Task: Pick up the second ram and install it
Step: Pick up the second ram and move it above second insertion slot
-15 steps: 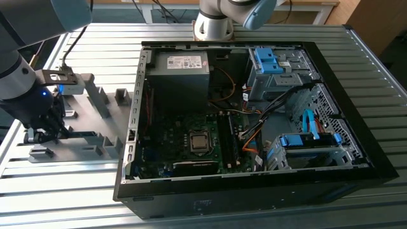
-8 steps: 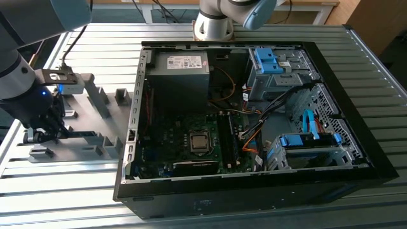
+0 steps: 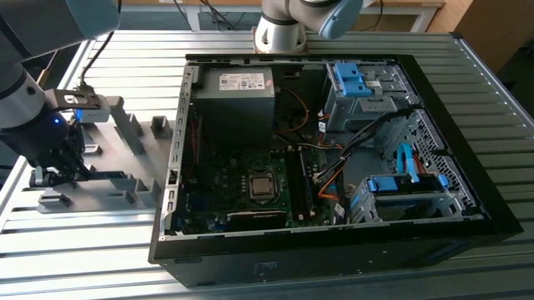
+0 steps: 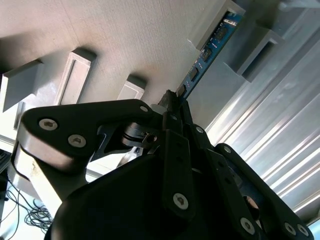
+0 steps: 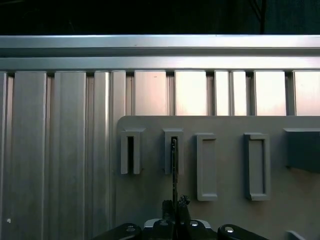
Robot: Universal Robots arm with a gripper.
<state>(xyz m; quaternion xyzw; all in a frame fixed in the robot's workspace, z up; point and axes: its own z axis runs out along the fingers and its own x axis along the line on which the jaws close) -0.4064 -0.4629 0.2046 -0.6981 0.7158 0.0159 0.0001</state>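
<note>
**Exterior view, then the two wrist views: gripper pinched on the second ram at its holder**

Exterior view: an open computer case [image 3: 334, 253] lies on a table of aluminium slats [image 3: 84, 240], with its motherboard [image 3: 225, 181] and processor socket [image 3: 261, 185] facing up. On the exterior view's left of the case sits a grey fixture plate [image 3: 144, 164] that carries upright grey blocks [image 3: 124, 122]. The arm reaches down over the plate's far-left edge, and the gripper [image 3: 54, 178] is low among the blocks, well apart from the case. From here I cannot tell how the jaws stand.

Second wrist view: the black gripper [image 4: 172, 100] has its jaws drawn narrow, clamped on the near end of the second ram [image 4: 210, 50]. The board runs away from the fingertips, showing its face with a row of dark chips. Its far end lies against a grey block [image 4: 215, 22] on the fixture plate [image 4: 125, 40]. Slatted aluminium shows beside the plate.

First wrist view: the second ram [image 5: 174, 170] appears edge-on as a thin dark line. It runs from the gripper [image 5: 175, 206] to a slotted block [image 5: 173, 134], and its far end sits in that block's slot. A similar slotted block [image 5: 131, 132] stands just beside it, and two plain framed blocks [image 5: 207, 167] follow on the other side, all on the fixture plate [image 5: 150, 200]. The jaws sit close together on the board's near end.
</note>
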